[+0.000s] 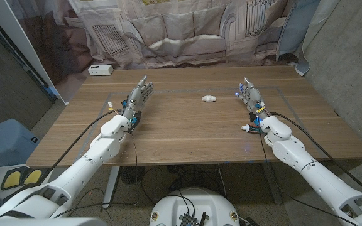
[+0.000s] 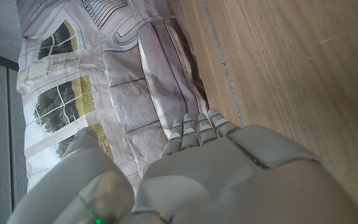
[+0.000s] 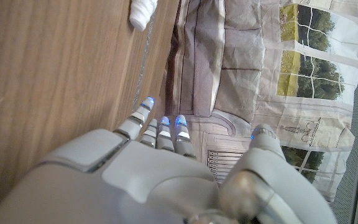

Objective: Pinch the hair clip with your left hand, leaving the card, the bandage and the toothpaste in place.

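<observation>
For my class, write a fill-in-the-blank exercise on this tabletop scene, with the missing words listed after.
1. The small white object lies on the table between the two ____.
2. The table top is made of ____.
3. The left hand holds ____.
4. The white box sits at the table's far ____ corner.

Missing words: hands; wood; nothing; left
</observation>
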